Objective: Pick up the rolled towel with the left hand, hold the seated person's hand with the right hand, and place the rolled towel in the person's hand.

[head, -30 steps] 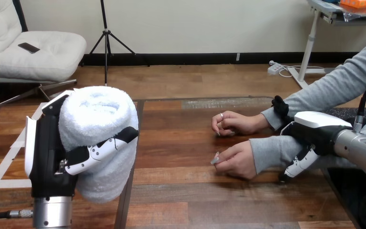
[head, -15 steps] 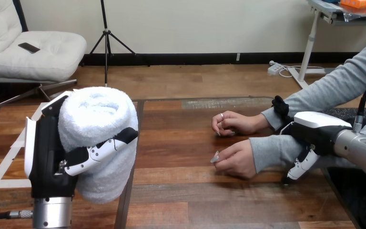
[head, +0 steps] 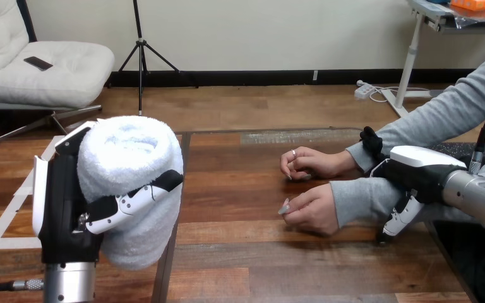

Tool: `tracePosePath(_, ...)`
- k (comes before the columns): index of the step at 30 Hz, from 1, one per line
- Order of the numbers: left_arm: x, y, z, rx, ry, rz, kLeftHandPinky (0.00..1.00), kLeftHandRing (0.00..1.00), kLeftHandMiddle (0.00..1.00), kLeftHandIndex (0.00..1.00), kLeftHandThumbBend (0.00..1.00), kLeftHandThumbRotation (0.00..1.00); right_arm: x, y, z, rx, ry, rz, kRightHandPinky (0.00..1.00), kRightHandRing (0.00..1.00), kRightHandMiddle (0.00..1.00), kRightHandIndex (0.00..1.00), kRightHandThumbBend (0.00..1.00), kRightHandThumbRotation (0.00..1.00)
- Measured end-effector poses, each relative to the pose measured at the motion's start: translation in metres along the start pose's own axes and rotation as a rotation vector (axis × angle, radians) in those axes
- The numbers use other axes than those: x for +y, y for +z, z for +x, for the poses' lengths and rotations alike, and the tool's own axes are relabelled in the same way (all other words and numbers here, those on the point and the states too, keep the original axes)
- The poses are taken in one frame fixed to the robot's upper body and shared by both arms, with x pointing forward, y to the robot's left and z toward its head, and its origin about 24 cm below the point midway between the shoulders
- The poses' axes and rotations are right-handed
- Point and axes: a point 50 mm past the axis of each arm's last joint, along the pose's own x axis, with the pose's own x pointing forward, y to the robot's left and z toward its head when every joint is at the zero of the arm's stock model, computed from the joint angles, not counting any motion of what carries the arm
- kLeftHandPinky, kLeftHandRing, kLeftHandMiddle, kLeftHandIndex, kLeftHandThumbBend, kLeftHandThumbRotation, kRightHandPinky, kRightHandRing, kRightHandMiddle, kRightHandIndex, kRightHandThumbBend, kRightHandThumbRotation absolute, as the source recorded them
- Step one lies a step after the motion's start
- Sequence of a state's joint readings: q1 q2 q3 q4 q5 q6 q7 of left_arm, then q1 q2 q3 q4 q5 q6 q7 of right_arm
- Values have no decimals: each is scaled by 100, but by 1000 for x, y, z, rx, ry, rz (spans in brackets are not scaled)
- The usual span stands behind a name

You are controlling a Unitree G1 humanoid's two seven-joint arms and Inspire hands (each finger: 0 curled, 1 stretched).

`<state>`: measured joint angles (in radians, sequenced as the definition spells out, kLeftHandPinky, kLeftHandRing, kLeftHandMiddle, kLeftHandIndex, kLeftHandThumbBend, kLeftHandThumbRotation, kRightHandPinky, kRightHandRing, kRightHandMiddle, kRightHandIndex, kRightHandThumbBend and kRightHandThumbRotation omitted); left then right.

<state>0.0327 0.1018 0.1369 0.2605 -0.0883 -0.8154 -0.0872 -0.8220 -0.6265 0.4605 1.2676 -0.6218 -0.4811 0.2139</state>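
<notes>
My left hand (head: 63, 208) is raised at the view's left, its fingers (head: 132, 201) and thumb curled round the white rolled towel (head: 129, 158), which stands upright off the table. At the right, my right hand (head: 420, 170) lies over the grey-sleeved forearm (head: 360, 199) of the person's nearer arm. Its thumb is on the near side and its fingers (head: 396, 218) curl over the far side. The person's nearer hand (head: 312, 211) rests loosely closed, knuckles up, on the table. The person's farther hand (head: 309, 163) lies just behind it.
The wooden table (head: 240, 252) stretches between the towel and the person's hands. White tape strips (head: 0, 227) mark its left part. A dark seam (head: 164, 271) runs down the tabletop below the towel.
My right hand's fingers have opened slightly on the person's forearm. The towel and my left hand have stayed in place.
</notes>
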Motion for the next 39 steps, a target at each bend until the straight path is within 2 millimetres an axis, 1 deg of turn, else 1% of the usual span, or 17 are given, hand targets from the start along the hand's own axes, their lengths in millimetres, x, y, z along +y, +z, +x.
tracePosePath(7, 0, -2, -2, 9, 1, 1, 28, 32, 38, 42, 64, 0, 0, 0, 0, -4, -1, 2, 47, 49, 55, 57, 78, 5)
tracePosePath(13, 0, -3, -3, 14, 2, 1, 28, 31, 38, 42, 63, 0, 0, 1, 0, -9, -1, 1, 45, 48, 53, 55, 75, 7)
tracePosePath(39, 0, -3, -3, 12, 0, 2, 27, 31, 38, 42, 63, 0, -1, 2, 0, -19, -12, 4, 42, 45, 51, 53, 67, 10)
